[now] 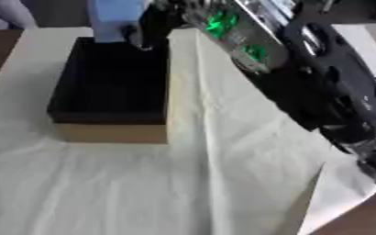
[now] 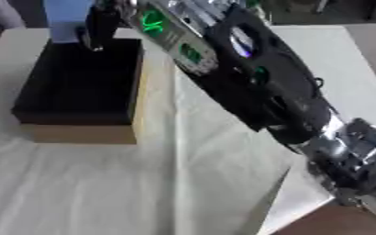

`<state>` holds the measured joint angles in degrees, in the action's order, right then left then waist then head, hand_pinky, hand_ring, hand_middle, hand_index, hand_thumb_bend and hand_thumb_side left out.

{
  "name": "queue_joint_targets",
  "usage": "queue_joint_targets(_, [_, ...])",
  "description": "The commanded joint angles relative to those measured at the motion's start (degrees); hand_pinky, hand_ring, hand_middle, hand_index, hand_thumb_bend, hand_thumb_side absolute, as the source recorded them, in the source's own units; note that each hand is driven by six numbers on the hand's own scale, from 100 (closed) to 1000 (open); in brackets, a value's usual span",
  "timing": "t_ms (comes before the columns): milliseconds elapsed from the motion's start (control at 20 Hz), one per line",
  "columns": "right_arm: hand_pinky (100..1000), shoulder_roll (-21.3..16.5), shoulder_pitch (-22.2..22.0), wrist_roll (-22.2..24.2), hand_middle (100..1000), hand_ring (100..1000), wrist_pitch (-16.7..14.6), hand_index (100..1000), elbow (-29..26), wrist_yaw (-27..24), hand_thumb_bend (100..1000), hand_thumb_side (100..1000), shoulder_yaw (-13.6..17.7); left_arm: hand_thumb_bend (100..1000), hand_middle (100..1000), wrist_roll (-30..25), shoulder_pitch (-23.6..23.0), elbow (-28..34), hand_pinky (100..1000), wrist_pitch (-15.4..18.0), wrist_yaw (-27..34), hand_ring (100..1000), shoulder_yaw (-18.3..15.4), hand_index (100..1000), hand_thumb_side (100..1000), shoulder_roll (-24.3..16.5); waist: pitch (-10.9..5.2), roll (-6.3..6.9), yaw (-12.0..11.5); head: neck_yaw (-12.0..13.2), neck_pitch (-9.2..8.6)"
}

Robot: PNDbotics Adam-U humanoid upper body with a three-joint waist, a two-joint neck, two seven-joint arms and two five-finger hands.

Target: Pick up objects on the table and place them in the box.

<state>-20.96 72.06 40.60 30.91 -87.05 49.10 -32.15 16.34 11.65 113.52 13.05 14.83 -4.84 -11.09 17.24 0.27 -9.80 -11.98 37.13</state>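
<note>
Box [image 1: 111, 87], black inside with tan cardboard walls, sits toward the far left part of the table [image 1: 183, 193], on the pale wrinkled cloth [image 1: 247, 137] that covers it. My right arm [image 2: 247, 82] reaches diagonally from the near right corner across to the far edge of the box, and my right hand [image 1: 152, 25] hangs over the box's far right corner. Its fingers are curled round a light blue object [image 1: 115, 18], a flat-sided block as far as I can make out, which hangs just over the far rim and seems upright, long side vertical.

What matters for the next move, as I judge it: the opening lies directly below and a little nearer to me than the blue object, so I should only need a short draw toward myself and downward before letting go. The risk is the block catching on the far wall. I see no other loose objects on the cloth. My left hand shows in neither view.
</note>
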Motion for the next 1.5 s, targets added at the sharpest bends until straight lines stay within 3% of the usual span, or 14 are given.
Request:
queue_joint_targets(50, [804, 0.79, 0.78, 11.37, 621, 758, 11.3, 727, 1.96, 0.48, 100, 100, -0.72, 100, 663, -0.22, 0.62, 1.07, 966, 0.06, 0.23, 704, 0.0, 852, 546, -0.72, -0.94, 0.19, -0.19, -0.29, -0.47])
queue_joint_targets(400, [834, 1.19, 0.39, 11.37, 765, 830, 9.82, 832, 3.24, -0.3, 100, 100, -2.02, 100, 662, -0.28, 0.65, 1.07, 966, -0.05, 0.22, 705, 0.04, 852, 547, -0.59, -0.77, 0.23, -0.33, -0.41, -0.46])
queue_joint_targets(600, [895, 1.3, 0.11, 11.37, 867, 915, 8.57, 938, 3.9, -1.27, 100, 100, -2.52, 100, 662, -0.31, 0.61, 1.07, 966, -0.08, 0.23, 705, 0.06, 852, 546, -0.56, -0.77, 0.3, -0.49, -0.48, -0.51])
queue_joint_targets(650, [931, 1.33, 0.11, 11.37, 924, 967, 8.06, 995, 4.02, -1.33, 142, 289, -2.62, 100, 662, -0.33, 0.62, 1.07, 966, -0.09, 0.24, 705, 0.06, 852, 545, -0.56, -0.79, 0.32, -0.51, -0.51, -0.51])
queue_joint_targets(700, [933, 1.35, 0.11, 11.37, 927, 970, 7.48, 998, 4.13, -1.28, 151, 306, -2.64, 100, 662, -0.33, 0.63, 1.07, 966, -0.08, 0.24, 705, 0.07, 852, 545, -0.57, -0.8, 0.33, -0.51, -0.53, -0.52])
queue_joint_targets(750, [949, 1.32, 0.12, 11.37, 954, 988, 6.91, 1000, 4.2, -1.11, 202, 396, -2.68, 100, 662, -0.35, 0.66, 1.07, 966, -0.06, 0.24, 705, 0.07, 852, 543, -0.59, -0.81, 0.32, -0.52, -0.53, -0.54])
queue_joint_targets(850, [959, 1.22, 0.13, 11.37, 978, 1000, 5.82, 1000, 4.25, -0.55, 226, 433, -2.66, 100, 662, -0.36, 0.71, 1.07, 966, -0.03, 0.27, 705, 0.08, 852, 544, -0.59, -0.82, 0.29, -0.51, -0.51, -0.56])
queue_joint_targets(1500, [962, 0.94, -0.29, 11.37, 975, 1000, 4.72, 1000, 4.03, 2.21, 247, 330, -1.77, 100, 662, -0.32, 0.69, 1.07, 966, 0.01, 0.28, 705, 0.05, 852, 544, -0.55, -0.94, 0.37, -0.5, -0.55, -0.88])
